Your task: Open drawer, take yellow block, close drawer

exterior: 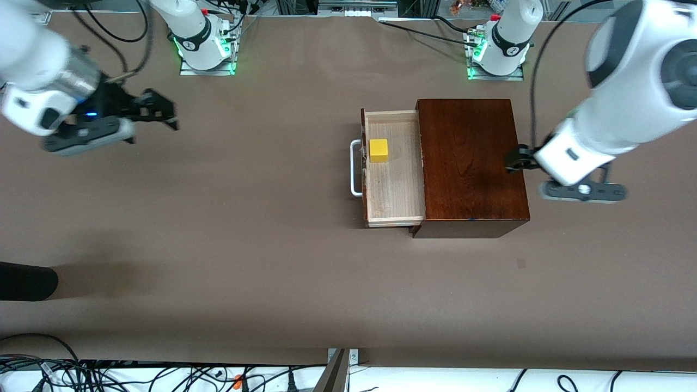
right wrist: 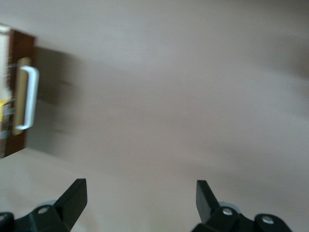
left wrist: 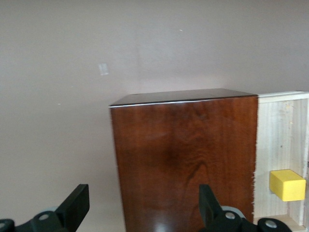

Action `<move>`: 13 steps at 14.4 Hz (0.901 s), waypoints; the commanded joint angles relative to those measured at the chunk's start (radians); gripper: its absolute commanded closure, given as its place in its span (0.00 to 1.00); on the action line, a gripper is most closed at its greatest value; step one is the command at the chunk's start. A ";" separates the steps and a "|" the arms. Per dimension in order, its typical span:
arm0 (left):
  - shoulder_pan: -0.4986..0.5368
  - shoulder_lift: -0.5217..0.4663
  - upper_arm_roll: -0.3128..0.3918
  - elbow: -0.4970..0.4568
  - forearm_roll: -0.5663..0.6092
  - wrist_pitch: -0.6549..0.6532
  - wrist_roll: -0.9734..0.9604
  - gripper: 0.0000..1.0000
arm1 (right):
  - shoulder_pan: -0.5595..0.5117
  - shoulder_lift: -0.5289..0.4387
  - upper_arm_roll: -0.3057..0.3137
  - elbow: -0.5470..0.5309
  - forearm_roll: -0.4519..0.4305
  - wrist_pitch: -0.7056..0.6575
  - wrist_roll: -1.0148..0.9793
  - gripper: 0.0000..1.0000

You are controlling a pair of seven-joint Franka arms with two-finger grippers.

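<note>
The drawer (exterior: 395, 188) stands pulled out of the dark wooden box (exterior: 468, 163), with its white handle (exterior: 355, 167) toward the right arm's end of the table. The yellow block (exterior: 378, 150) sits on the drawer's pale floor, untouched. My left gripper (exterior: 514, 159) is open at the box's closed end, toward the left arm's end of the table. The left wrist view shows the box top (left wrist: 183, 154), the left gripper (left wrist: 143, 203) and the block (left wrist: 287, 184). My right gripper (exterior: 160, 111) hangs open and empty over bare table, well away from the handle (right wrist: 30, 96).
A dark rounded object (exterior: 24, 280) lies at the table's edge by the right arm's end. Cables (exterior: 109, 375) run along the edge nearest the front camera. Brown table surface (exterior: 245, 218) stretches between the right gripper and the drawer.
</note>
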 commanded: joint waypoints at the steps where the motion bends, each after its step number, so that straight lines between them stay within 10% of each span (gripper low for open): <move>1: 0.060 -0.104 -0.019 -0.109 0.023 0.009 0.030 0.00 | 0.144 0.027 -0.002 0.014 0.008 0.077 0.001 0.00; 5: 0.157 -0.240 -0.083 -0.328 0.022 0.234 0.043 0.00 | 0.346 0.085 -0.002 0.014 -0.049 0.246 0.000 0.00; 13: 0.177 -0.231 -0.111 -0.317 0.023 0.176 0.043 0.00 | 0.568 0.322 -0.002 0.069 -0.164 0.392 -0.173 0.00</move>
